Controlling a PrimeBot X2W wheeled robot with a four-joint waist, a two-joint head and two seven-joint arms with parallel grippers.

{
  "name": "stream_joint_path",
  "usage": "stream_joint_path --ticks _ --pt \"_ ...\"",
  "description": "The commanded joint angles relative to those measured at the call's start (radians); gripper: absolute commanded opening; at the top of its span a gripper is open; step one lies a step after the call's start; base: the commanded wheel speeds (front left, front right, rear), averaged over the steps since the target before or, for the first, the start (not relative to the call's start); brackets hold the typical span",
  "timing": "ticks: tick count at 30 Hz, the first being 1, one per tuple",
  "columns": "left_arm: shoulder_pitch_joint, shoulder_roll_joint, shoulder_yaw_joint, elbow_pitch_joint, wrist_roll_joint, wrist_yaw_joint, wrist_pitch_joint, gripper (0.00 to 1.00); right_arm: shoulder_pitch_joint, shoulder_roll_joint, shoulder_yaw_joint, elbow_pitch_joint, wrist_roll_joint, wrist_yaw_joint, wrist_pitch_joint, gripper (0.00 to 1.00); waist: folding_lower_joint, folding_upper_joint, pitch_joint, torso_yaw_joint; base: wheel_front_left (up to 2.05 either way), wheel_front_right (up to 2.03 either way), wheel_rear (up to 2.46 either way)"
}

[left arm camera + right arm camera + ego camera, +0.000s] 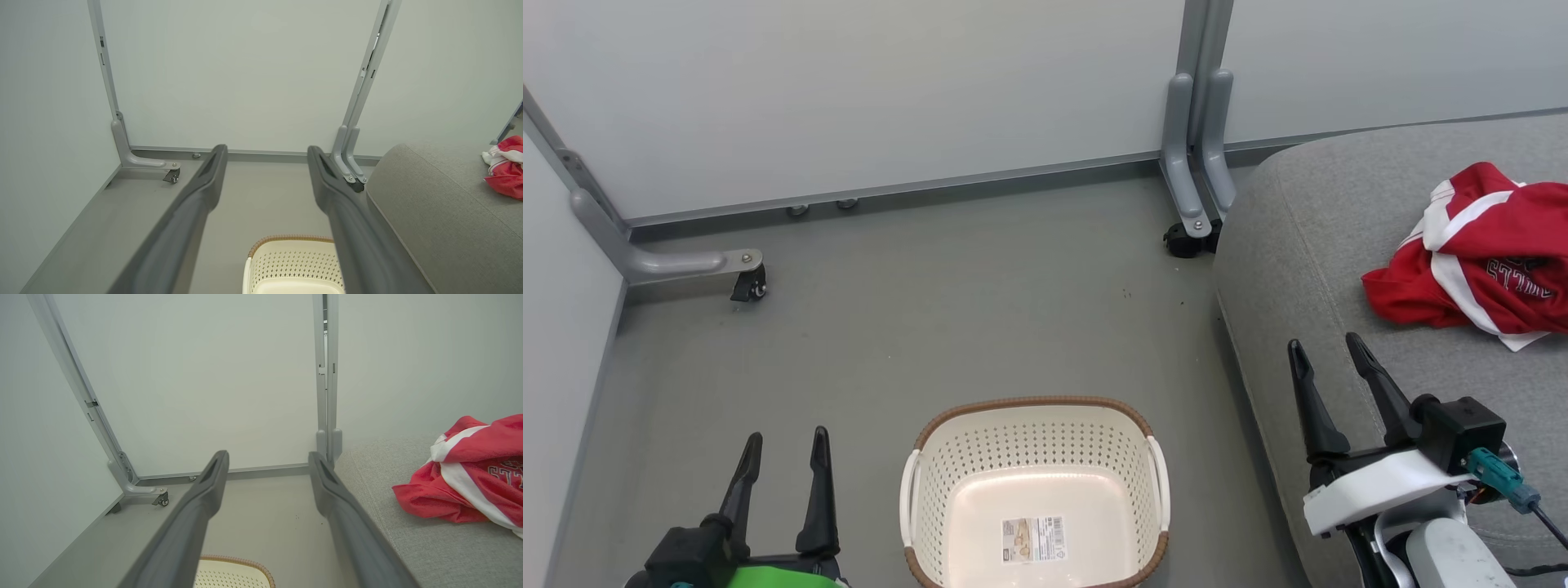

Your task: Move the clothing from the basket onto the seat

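**Clothing on the seat, both grippers spread wide and holding nothing**

The red-and-white clothing [1478, 261] lies in a crumpled heap on the grey seat [1323, 245], set well back from the cushion's rounded front edge. It runs out past the right border of the head view. Whether the heap is one piece or two cannot be told.

The basket [1033, 402] stands on the floor [931, 310], just left of the seat's side, with a narrow strip of floor between them. Its bare cream bottom shows, with the label sticker [1033, 539] on it.

The left gripper [787, 434] hangs over the floor left of the basket, near its handle and apart from it, jaws parted. The right gripper [1324, 340] hovers over the seat's near corner, jaws likewise parted, with bare cushion between it and the clothing.

Beyond the basket, open floor runs to the pale partition panels [849, 98]. Three castered feet stand on that floor: one at the left wall [747, 286] and two close to the seat's far corner [1188, 237].
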Motion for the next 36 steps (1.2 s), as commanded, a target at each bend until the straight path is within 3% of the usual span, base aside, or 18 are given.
stream_joint_path --ticks 1,36 --pt "0.014 0.002 0.006 0.002 -0.005 -0.003 0.0 1.0 0.001 -0.006 0.002 -0.001 0.004 -0.001 0.0 1.0 0.0 0.0 -0.001 -0.003 0.0 0.0 0.0" --pt "0.001 0.002 0.019 0.029 -0.043 -0.003 0.0 1.0 -0.004 -0.011 -0.013 -0.001 -0.006 -0.001 0.0 1.0 0.0 0.0 0.005 -0.007 0.0 0.0 0.0"
